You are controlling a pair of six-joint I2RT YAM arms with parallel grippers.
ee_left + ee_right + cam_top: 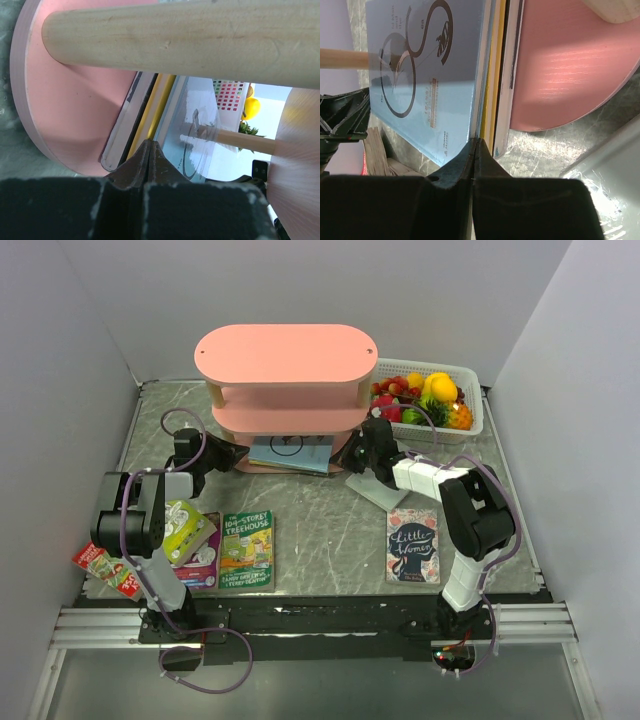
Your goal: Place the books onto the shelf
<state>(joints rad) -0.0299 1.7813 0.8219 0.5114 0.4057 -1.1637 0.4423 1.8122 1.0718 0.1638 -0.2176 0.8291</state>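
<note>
The pink shelf stands at the back centre. A light blue book lies on its bottom board on top of a yellow book and a white-edged one. My left gripper is shut, its tip against the stack's left edge. At the stack's right edge is my right gripper, also shut, its tip where the blue and yellow books meet. Neither holds anything. On the table lie the Treehouse book, a lime green book, a purple one, a red one, Little Women and a grey-white book.
A white basket of fruit stands right of the shelf. A wooden post of the shelf passes just above the left gripper. White walls close in the table on the left, back and right.
</note>
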